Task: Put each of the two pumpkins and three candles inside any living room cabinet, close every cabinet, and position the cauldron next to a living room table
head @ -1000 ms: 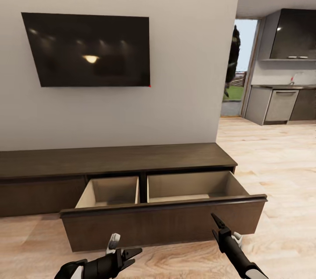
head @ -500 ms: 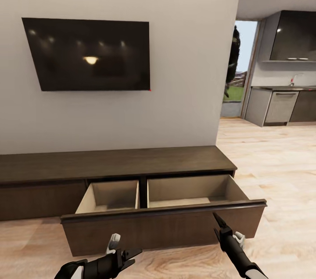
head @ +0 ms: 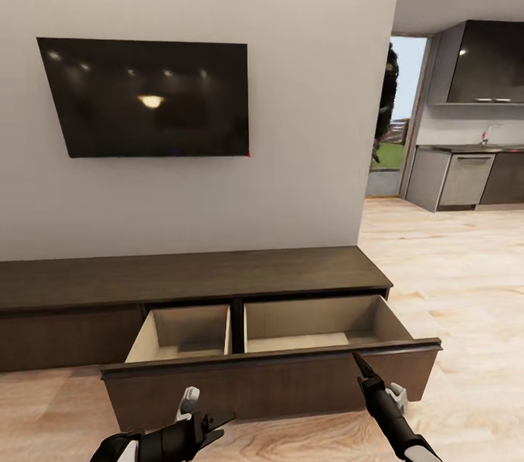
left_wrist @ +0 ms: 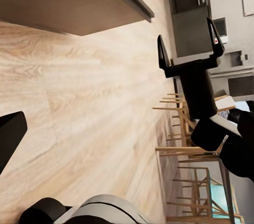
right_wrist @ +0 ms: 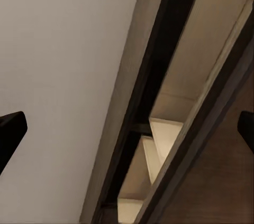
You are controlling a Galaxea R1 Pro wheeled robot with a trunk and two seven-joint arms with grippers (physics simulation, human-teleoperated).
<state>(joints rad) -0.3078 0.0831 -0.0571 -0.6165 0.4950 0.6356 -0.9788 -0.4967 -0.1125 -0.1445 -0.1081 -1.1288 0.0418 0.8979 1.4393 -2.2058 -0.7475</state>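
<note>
— Start with the grippers. How do they stand?

— The left gripper (head: 218,424) hangs low over the wood floor (head: 466,265), in front of the cabinet (head: 189,276), pointing toward the robot's right. Its two dark fingers are spread apart with nothing between them. In the left wrist view one dark fingertip shows at the frame edge, and across from it sits the right gripper (left_wrist: 190,44), its two pointed fingers clearly parted and holding nothing.

— And the right one from the head camera?

— The right gripper (head: 362,367) points up at the pulled-out drawer front (head: 269,378), its tip just before the front's upper edge near the right end. I cannot tell if it touches. From this angle the fingers line up, so the gap reads better from the left wrist view. In the right wrist view dark fingertips (right_wrist: 11,129) sit at opposite edges, wide apart, with the drawer's pale interior between them.

— Where is the cabinet itself?

— Against the grey wall, below a wall-mounted television (head: 145,98). It is long, low and dark brown. Its wide drawer is pulled out, showing two pale compartments, a smaller left one (head: 182,331) and a larger right one (head: 320,324), split by a dark divider. Both look empty.

— Anything further out?

— To the right, a doorway opens to a kitchen (head: 473,149) with dark cupboards. The left wrist view catches wooden chairs (left_wrist: 185,145) beyond the right arm.
</note>
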